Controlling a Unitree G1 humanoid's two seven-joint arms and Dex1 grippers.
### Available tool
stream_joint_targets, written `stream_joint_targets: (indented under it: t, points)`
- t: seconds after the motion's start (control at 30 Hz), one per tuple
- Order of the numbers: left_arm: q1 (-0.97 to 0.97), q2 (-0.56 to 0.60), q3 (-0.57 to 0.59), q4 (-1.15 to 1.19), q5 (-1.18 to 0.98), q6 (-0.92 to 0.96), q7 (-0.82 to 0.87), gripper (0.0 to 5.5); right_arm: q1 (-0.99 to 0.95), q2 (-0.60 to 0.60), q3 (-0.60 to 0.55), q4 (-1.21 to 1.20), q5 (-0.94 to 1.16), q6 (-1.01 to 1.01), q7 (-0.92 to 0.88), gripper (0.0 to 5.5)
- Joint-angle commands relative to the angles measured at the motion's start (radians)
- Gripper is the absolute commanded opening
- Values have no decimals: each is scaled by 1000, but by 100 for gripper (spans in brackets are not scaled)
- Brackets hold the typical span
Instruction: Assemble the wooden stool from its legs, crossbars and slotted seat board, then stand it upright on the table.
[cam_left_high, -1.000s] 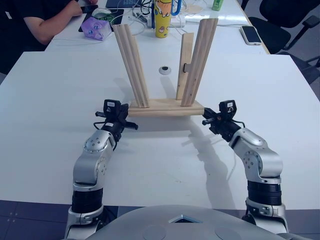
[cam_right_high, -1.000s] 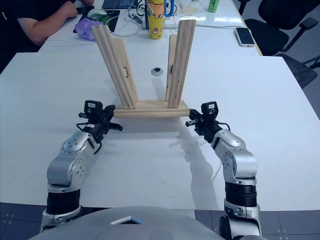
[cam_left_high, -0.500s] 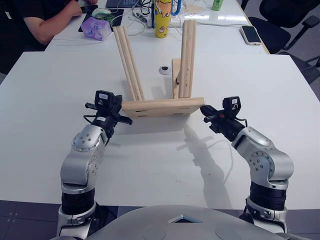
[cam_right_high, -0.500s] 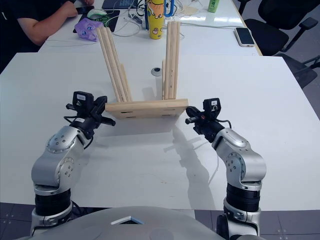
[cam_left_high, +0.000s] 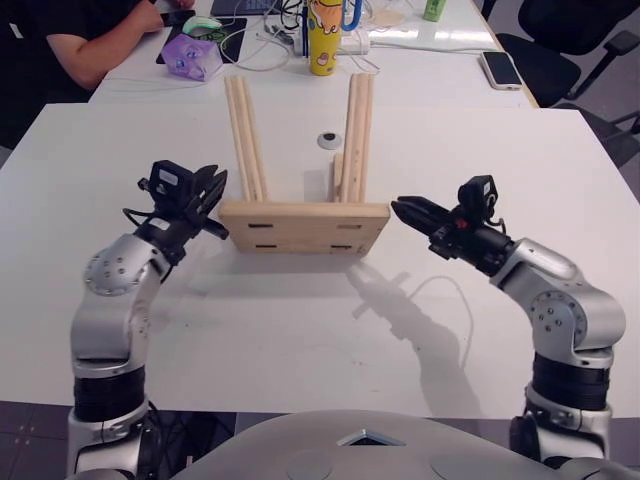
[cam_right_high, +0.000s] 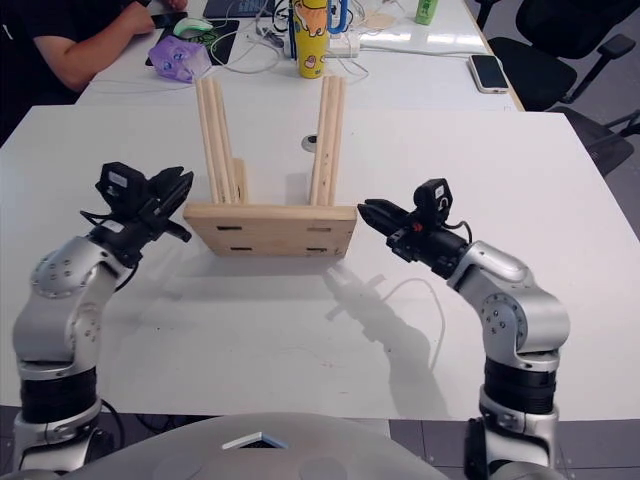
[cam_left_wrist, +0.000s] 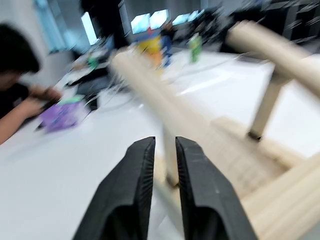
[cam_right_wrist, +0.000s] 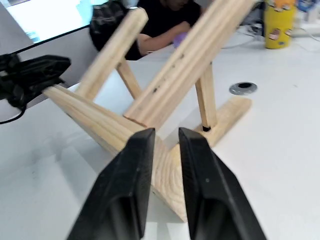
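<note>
The building part looks finished: the stool (cam_left_high: 303, 180) is in one piece on the table (cam_left_high: 300, 340), with its legs (cam_left_high: 245, 140) set into the seat board (cam_left_high: 303, 227) and thin crossbars (cam_right_wrist: 206, 102) joining them. What is left, as I judge it, is the turn-over, since the stool is not on its feet. The seat board is tipped up, its flat face with the small slots (cam_left_high: 258, 226) turned towards the robot, and the legs run away from the seat board towards the far side. A round cap (cam_left_high: 329, 140) in the table lies just beyond the seat board, between the legs. The left gripper (cam_left_wrist: 165, 144) is right at the seat board's left end and the right gripper (cam_left_high: 405, 210) just off its right end. Whether either tip touches the wood I cannot tell. Each gripper has its fingers (cam_right_wrist: 142, 150) drawn nearly together with only a slit between them and nothing held in that slit, so any hold on the stool would be a squeeze from both ends rather than a pinch. The two eye views give the layout — seat face, slots and both grippers flanking the seat board — but flatten the tilt. The right wrist view supplies it: the seat board rests on one edge, the legs rise at a slant above it, and the left gripper waits at the seat board's far end. The left wrist view is smeared but puts a leg just past its fingertips.
</note>
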Motion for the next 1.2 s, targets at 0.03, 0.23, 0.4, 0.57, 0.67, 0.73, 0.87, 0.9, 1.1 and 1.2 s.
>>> stream_joint_targets:
  t: [0.03,0.23,0.4,0.57,0.67,0.73,0.87,0.9,1.1,1.2]
  points:
    - [48,97,96,129,-48,-94,-136,152,43,-93,76,239,-181,-347,132,164]
    - [123,218,157,303,-99,-147,-338,239,12,-130,94,396,-85,-400,399,254]
    - [142,325,128,397,-63,-208,-470,312,-67,-123,126,533,-132,-509,464,331]
    - [76,328,16,415,-27,-253,-515,388,-139,-89,195,608,-187,-591,478,411]
    - [35,316,-55,421,-12,-266,-537,420,-166,-63,233,631,-208,-634,486,445]
    - [2,307,-82,446,3,-292,-531,431,-189,-44,255,654,-219,-655,492,468]
    - [-57,293,-124,522,41,-348,-519,431,-228,-14,271,705,-237,-698,481,468]
    - [-66,290,-134,535,46,-361,-522,431,-243,-6,273,726,-240,-710,480,468]
    - [-151,259,-213,636,74,-431,-560,431,-342,34,282,862,-256,-761,498,468]
    - [-194,240,-245,683,92,-473,-568,431,-377,47,296,916,-276,-790,508,468]
